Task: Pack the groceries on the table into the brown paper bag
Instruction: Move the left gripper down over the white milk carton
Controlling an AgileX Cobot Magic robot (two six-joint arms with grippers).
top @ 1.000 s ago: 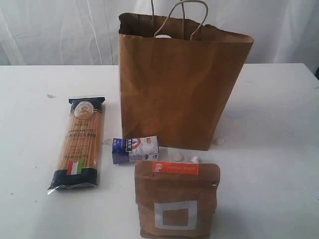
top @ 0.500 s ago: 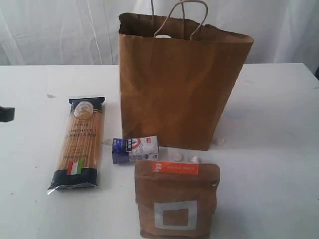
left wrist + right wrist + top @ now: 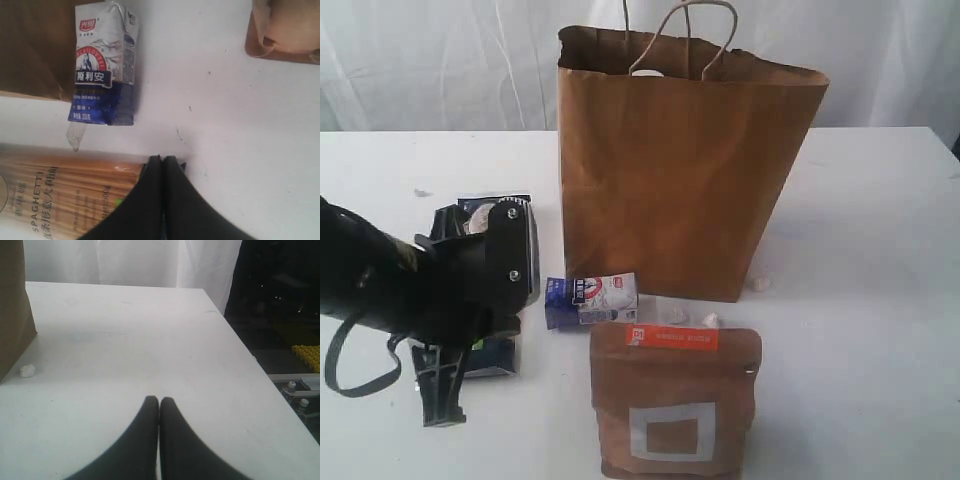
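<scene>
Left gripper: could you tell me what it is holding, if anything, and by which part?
Nothing: the left gripper has its fingers shut together, empty, over one end of the spaghetti packet.

White table w/ bag, spaghetti, carton, pouch.

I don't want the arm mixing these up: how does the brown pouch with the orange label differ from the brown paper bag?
The brown paper bag is far taller and wider than the brown pouch. The bag has an open top with twisted handles; the pouch is closed, without handles. The pouch carries an orange label; the bag's front is plain. Both are brown paper, on the table.
</scene>
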